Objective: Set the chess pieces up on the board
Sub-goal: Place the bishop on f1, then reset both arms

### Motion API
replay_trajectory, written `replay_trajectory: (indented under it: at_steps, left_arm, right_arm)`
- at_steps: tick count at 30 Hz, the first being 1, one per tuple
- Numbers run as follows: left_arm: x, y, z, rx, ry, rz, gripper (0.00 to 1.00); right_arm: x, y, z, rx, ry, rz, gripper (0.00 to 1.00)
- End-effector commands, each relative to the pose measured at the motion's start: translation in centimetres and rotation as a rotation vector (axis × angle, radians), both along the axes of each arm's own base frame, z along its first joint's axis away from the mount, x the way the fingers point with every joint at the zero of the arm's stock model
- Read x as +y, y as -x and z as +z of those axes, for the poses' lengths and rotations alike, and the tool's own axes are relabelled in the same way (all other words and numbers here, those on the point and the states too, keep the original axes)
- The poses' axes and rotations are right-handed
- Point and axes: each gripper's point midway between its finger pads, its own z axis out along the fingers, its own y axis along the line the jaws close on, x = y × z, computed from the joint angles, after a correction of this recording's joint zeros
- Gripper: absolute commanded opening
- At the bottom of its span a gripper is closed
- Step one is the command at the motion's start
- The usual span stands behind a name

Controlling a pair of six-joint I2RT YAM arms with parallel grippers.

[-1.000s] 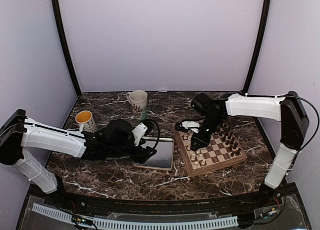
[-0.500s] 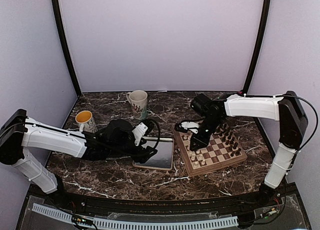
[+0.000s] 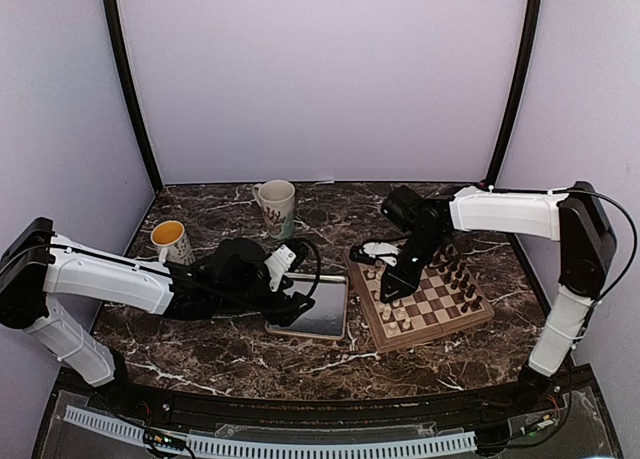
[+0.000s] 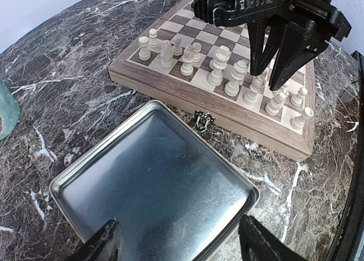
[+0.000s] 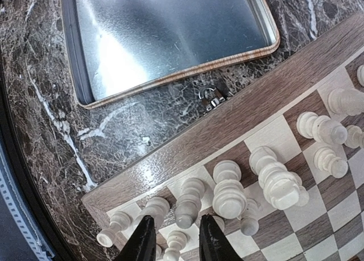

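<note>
Hovering over the board (image 4: 267, 130) at the edge nearest the tray (image 4: 153, 181), the right gripper (image 4: 269, 78) points down among the chess pieces (image 4: 218, 65). Its 2 fingers (image 5: 143, 241) stand narrowly parted, with 1 cream pawn (image 5: 174, 243) upright on the board between them. The right wrist view shows a slim gap on each side of that pawn, so nothing is pinched.

The cream-white pieces stand in 2 rows along this same edge of the board, all upright, some of them crowded close together. The dark brown pieces (image 3: 460, 274) line the opposite edge of the board.

The silver tray lies flat on the marble table (image 4: 68, 85) just beside the board's latch (image 4: 203, 120) side, with a thin strip of marble between them. The left gripper (image 4: 179, 238) hangs above the part of the tray farthest from the board, its fingers spread wide and holding nothing.

2 mugs stand well apart from the board, beyond the tray: a white patterned mug (image 3: 277, 204) and a mug with a yellow inside (image 3: 172, 241).
</note>
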Motion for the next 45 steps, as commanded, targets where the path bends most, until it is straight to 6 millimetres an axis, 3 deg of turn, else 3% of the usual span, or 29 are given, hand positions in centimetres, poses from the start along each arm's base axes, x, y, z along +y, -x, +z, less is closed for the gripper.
replay_trajectory:
  at_steps: [1, 7, 10, 17, 20, 22, 24, 25, 28, 33, 40, 45]
  left_arm:
    - [0.2, -0.5, 2.4, -0.034, 0.019, 0.014, 0.72]
    - [1.2, -2.0, 4.6, -0.058, -0.022, 0.068, 0.76]
    - [1.9, -3.1, 6.4, -0.066, -0.038, 0.110, 0.78]
    - [4.7, -5.4, 11.3, -0.132, -0.067, 0.254, 0.98]
    - [7.1, -7.1, 13.7, -0.188, -0.081, 0.411, 0.99]
    - [8.9, -8.1, 14.7, -0.222, -0.095, 0.527, 0.99]
    - [9.9, -8.8, 15.6, -0.261, -0.117, 0.579, 0.99]
    - [10.3, -9.0, 16.0, -0.275, -0.126, 0.603, 0.99]
    - [11.2, -9.5, 17.3, -0.292, -0.137, 0.660, 0.99]
    - [11.5, -9.3, 19.1, -0.336, -0.045, 0.669, 0.99]
    - [12.7, -8.3, 22.3, -0.413, 0.015, 0.654, 0.99]
    - [13.0, -8.2, 22.6, -0.435, -0.014, 0.638, 0.99]
  right_arm:
    - [0.1, -0.5, 3.9, -0.053, -0.059, -0.010, 0.29]
    - [-2.4, -2.1, 6.7, -0.126, -0.081, -0.079, 0.34]
    - [-4.0, -3.3, 9.6, -0.171, -0.167, -0.139, 0.35]
    - [-9.3, -6.3, 15.4, -0.375, -0.310, -0.317, 0.37]
    - [-12.2, -8.0, 18.9, -0.559, -0.356, -0.447, 0.48]
    - [-14.2, -8.9, 21.1, -0.668, -0.389, -0.543, 0.66]
    - [-16.7, -9.8, 22.4, -0.759, -0.410, -0.694, 0.93]
    - [-17.8, -10.2, 23.1, -0.801, -0.424, -0.759, 1.00]
    - [-20.2, -10.6, 23.9, -0.845, -0.457, -0.873, 0.99]
    - [-21.7, -10.7, 25.3, -0.868, -0.473, -0.982, 0.99]
    - [-21.8, -9.3, 31.2, -0.962, -0.529, -0.951, 1.00]
    - [-21.5, -8.9, 31.2, -0.967, -0.539, -0.926, 1.00]
